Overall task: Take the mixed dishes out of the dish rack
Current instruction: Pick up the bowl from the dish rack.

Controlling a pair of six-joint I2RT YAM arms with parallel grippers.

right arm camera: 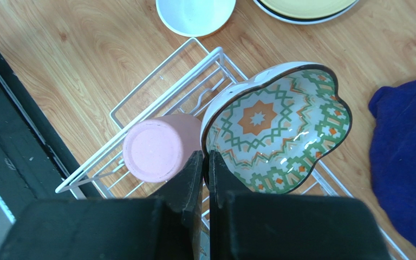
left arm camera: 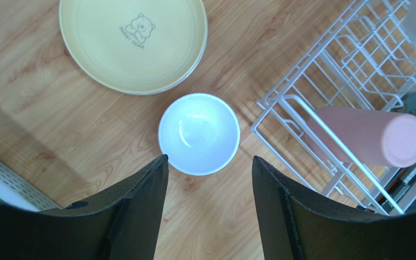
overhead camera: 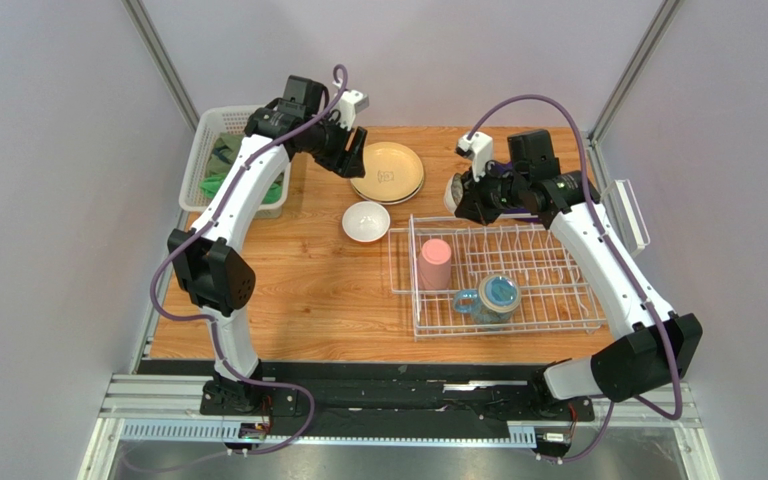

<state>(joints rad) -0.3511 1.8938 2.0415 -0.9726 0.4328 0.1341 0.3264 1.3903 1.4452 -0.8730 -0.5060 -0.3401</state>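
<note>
My right gripper (right arm camera: 206,157) is shut on the rim of an orange, green and white patterned bowl (right arm camera: 278,130). It holds the bowl tilted above the far left corner of the white wire dish rack (overhead camera: 518,315). A pink cup (overhead camera: 434,263) stands upside down in the rack, with a blue-handled mug (overhead camera: 493,297) beside it. On the table left of the rack sit a white bowl (left arm camera: 199,134) and a stack of cream-tan plates (left arm camera: 133,43). My left gripper (left arm camera: 209,162) hangs open above the table near the white bowl, holding nothing.
A white mesh basket (overhead camera: 220,160) with green items stands at the far left corner. A dark blue-purple cloth (right arm camera: 405,157) lies on the wood beyond the rack. Frame posts rise at both far corners.
</note>
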